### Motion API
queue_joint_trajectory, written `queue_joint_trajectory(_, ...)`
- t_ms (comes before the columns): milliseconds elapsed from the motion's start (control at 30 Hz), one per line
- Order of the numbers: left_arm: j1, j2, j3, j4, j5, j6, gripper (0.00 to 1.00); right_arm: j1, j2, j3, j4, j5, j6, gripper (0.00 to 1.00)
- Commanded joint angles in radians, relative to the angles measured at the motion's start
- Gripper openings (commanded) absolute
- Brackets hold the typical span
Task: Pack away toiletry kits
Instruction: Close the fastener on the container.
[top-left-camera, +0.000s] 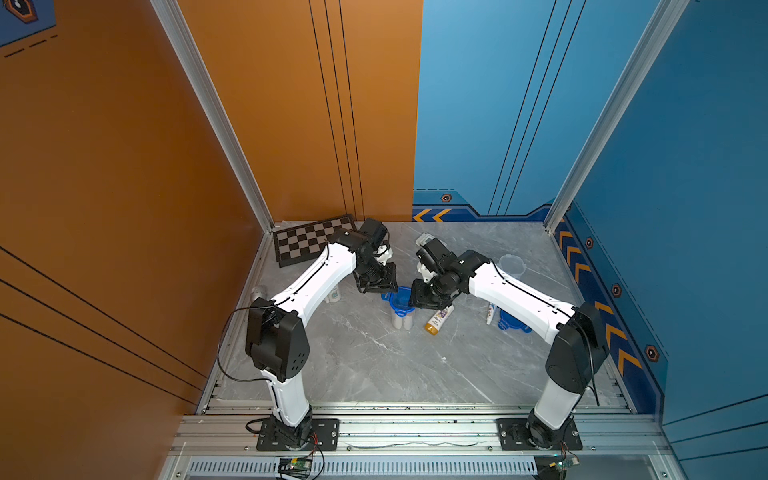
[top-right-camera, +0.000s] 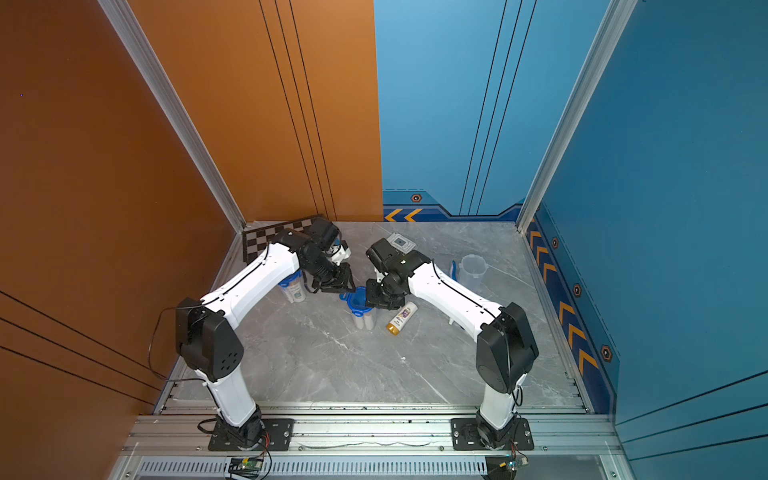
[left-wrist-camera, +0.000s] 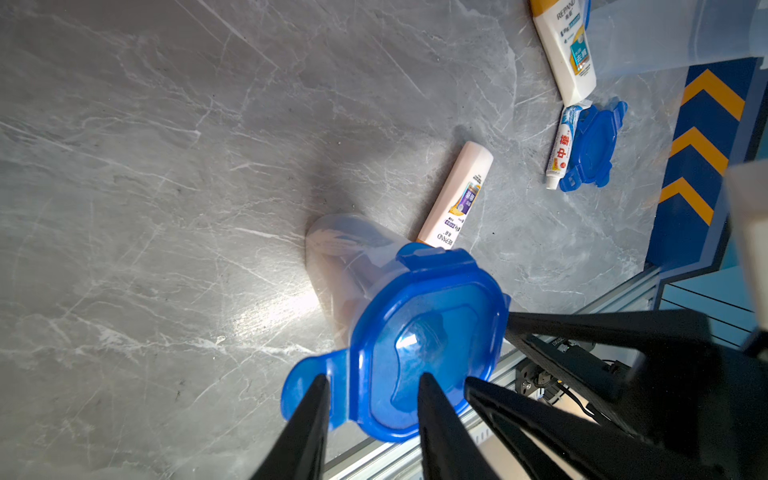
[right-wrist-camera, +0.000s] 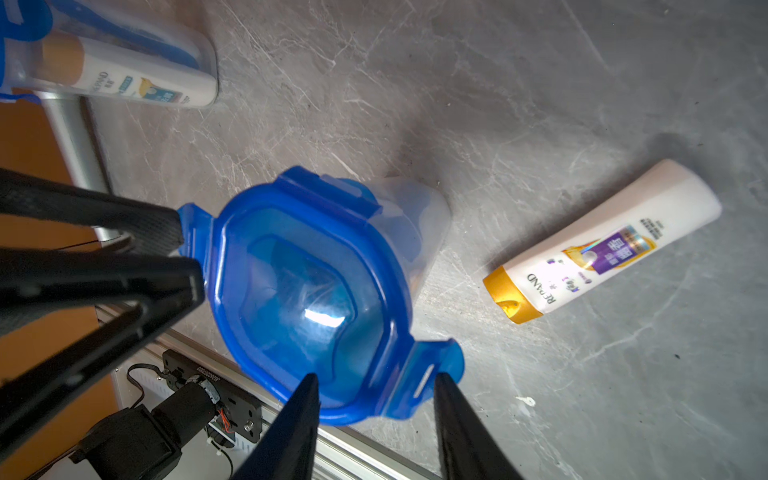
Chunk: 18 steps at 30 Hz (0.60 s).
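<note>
Robot lab test cell: printed orange wall panel and blue wall panel on aluminium posts, grey marble-look tabletop, arm bases bolted to near aluminium rail, checkerboard far left.

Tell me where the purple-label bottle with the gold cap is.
In both top views the purple-label bottle lies flat on the table, mid-scene, just on the robot's right of the blue-lidded cup.
</note>
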Motion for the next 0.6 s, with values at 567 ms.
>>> queue_joint_trajectory(567, 0.005, -0.029, -0.169, 0.197, 0.241, -0.173, 0.52, -0.036, -0.002, -0.141, 0.264, -0.117, 0.046, 0.48)
